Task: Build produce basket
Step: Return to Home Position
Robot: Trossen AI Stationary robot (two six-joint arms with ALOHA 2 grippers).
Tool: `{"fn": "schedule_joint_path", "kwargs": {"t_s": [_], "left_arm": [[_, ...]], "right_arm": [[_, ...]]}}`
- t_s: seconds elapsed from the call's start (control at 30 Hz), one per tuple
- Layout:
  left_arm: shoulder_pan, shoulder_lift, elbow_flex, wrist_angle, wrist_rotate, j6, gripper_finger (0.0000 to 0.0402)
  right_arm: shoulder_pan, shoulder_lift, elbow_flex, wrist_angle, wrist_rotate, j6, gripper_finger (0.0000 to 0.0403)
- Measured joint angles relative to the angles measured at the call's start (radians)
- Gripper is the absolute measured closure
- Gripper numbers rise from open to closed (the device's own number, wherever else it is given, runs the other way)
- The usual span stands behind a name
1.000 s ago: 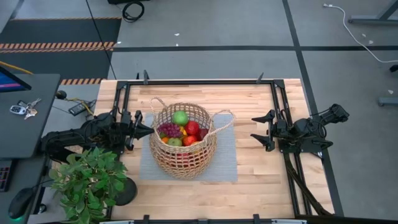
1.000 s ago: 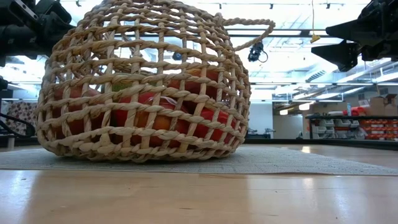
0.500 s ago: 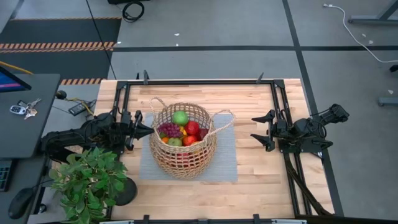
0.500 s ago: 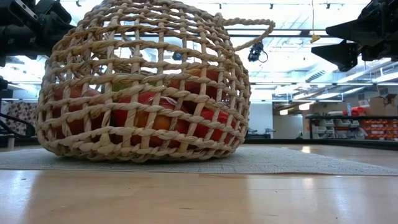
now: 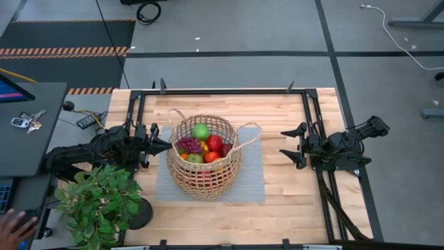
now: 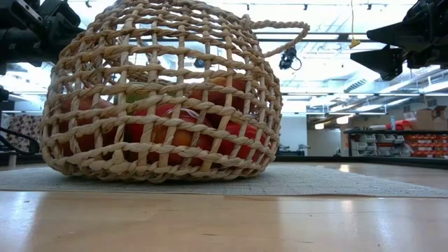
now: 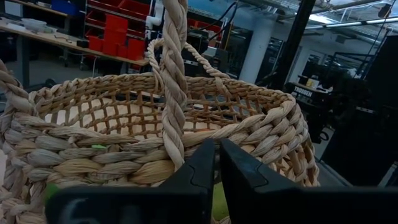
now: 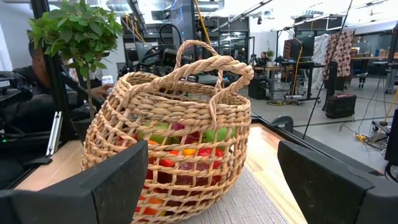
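High view: basket (image 5: 203,167) mid-table on a grey mat (image 5: 251,182), produce (image 5: 202,144) piled inside, a green apple (image 5: 201,131) at its 12 o'clock and grapes (image 5: 187,145) at 9. Left gripper (image 5: 166,146) at the basket's 9 o'clock, tip just beside the weave; right gripper (image 5: 283,142) at 3 o'clock, well apart. The left wrist view shows the left fingers (image 7: 242,171) pressed together on nothing, a handle (image 7: 174,93) just ahead. The right wrist view shows that claw spread wide, basket framed between the fingers. Plant (image 5: 97,201) at the basket's 8 o'clock; a hand (image 5: 12,227) cut off at the high view's 7 o'clock corner. The low view shows only red, orange and some green pieces through the weave, the rest hidden; dark arm parts clipped at both top corners, fingers unreadable there.
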State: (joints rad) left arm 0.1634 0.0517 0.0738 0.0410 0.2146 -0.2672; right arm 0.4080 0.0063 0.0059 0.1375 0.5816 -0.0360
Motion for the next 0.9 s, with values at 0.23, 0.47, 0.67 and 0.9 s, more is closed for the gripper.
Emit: {"fn": "schedule_joint_path", "kwargs": {"t_s": [0.23,0.47,0.67,0.9], "left_arm": [[0.000,0.000,0.000,0.000,0.000,0.000,0.0378],[0.000,0.000,0.000,0.000,0.000,0.000,0.0370],[0.000,0.000,0.000,0.000,0.000,0.000,0.0370],[0.000,0.000,0.000,0.000,0.000,0.000,0.0378]], "right_arm": [[0.000,0.000,0.000,0.000,0.000,0.000,0.0041],[0.000,0.000,0.000,0.000,0.000,0.000,0.0041],[0.000,0.000,0.000,0.000,0.000,0.000,0.0041],[0.000,0.000,0.000,0.000,0.000,0.000,0.0041]]}}
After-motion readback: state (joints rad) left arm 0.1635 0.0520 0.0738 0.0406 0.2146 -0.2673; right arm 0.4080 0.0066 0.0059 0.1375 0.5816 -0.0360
